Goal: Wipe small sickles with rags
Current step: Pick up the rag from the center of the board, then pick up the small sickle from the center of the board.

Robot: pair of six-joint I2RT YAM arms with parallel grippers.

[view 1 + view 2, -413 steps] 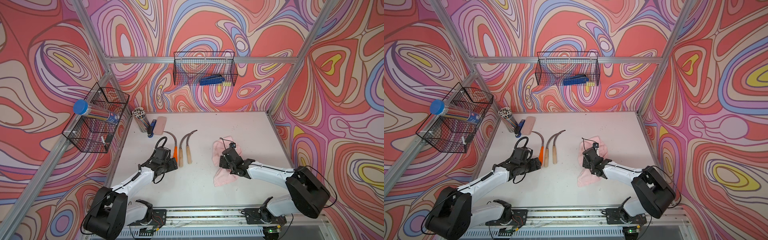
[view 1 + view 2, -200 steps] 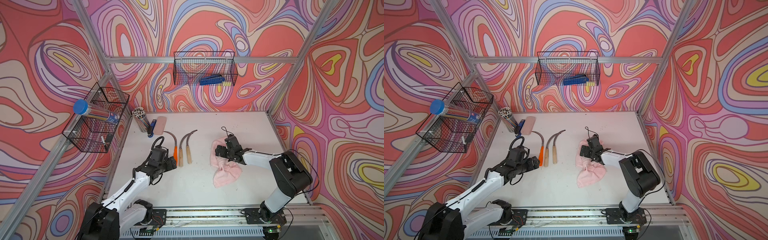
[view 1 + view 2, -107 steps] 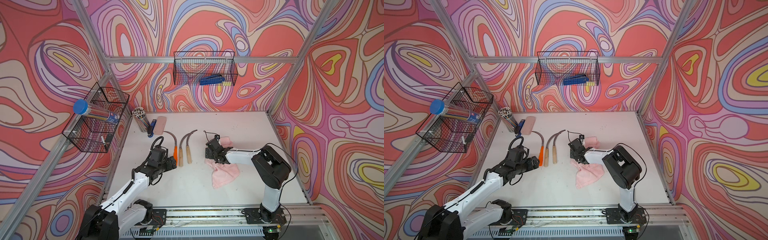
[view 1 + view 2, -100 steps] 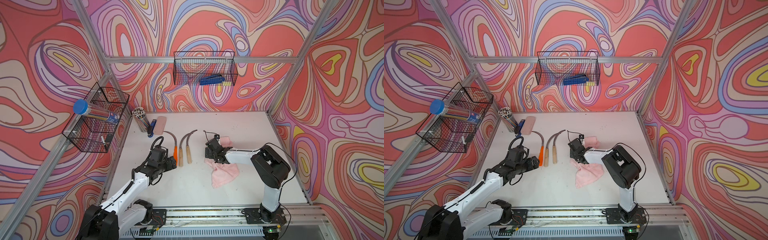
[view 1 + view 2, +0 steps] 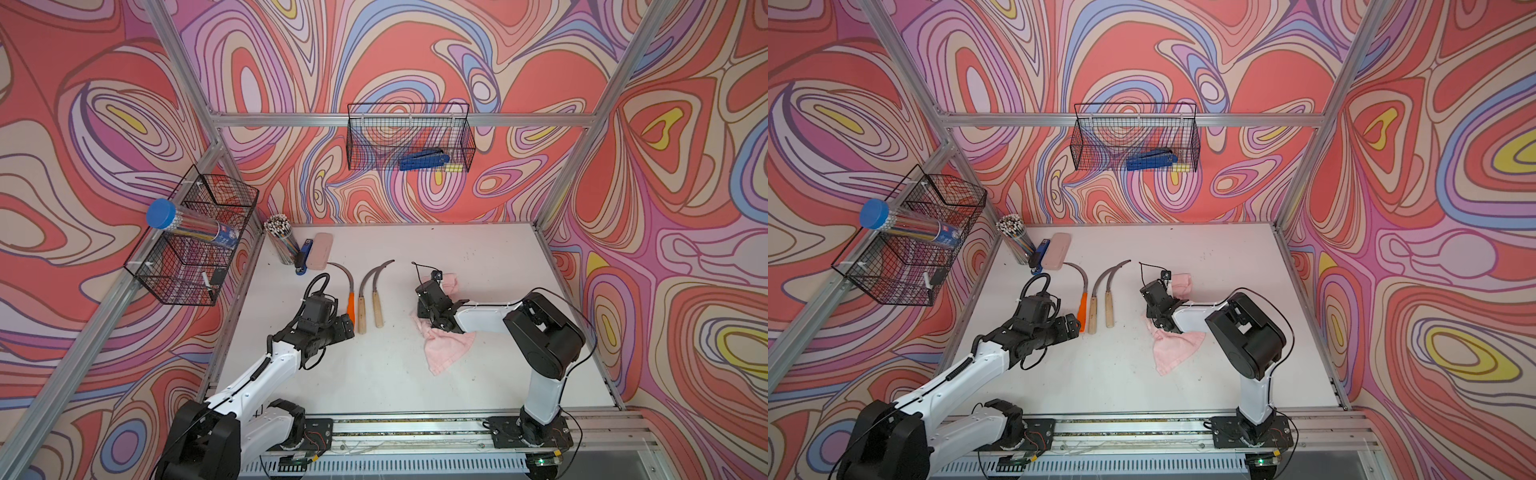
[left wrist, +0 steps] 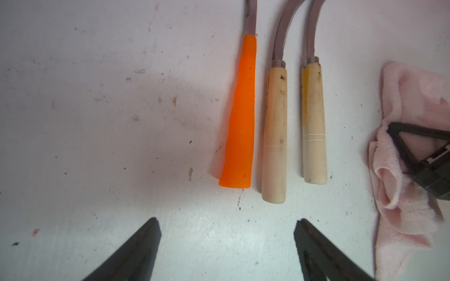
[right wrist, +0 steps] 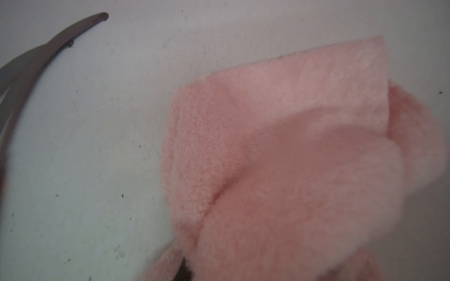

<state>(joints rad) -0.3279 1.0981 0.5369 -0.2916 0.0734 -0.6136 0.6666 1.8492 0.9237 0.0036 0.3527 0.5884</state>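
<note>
Three small sickles lie side by side left of the table's middle in both top views. One has an orange handle (image 5: 351, 305) (image 5: 1082, 307) (image 6: 239, 126). Two have pale wooden handles (image 5: 361, 316) (image 5: 378, 311) (image 6: 274, 136) (image 6: 314, 121). My left gripper (image 5: 347, 326) (image 6: 226, 223) hangs open just short of the handle ends, holding nothing. The pink rag (image 5: 446, 347) (image 5: 1173, 345) (image 7: 292, 158) lies bunched to the right of the sickles. My right gripper (image 5: 428, 299) (image 5: 1154, 299) is shut on the rag. Cloth folds hide its fingertips in the right wrist view.
At the back left stand a pencil cup (image 5: 281, 243), a blue stapler (image 5: 303, 254) and a rigid pink case (image 5: 319, 249). A wire basket (image 5: 195, 241) hangs on the left wall. Another wire basket (image 5: 409, 137) with a blue tool hangs on the back wall.
My right gripper slid left toward the sickles, dragging and bunching the rag, and has closed on it. The left gripper has stayed open at the handle ends.
</note>
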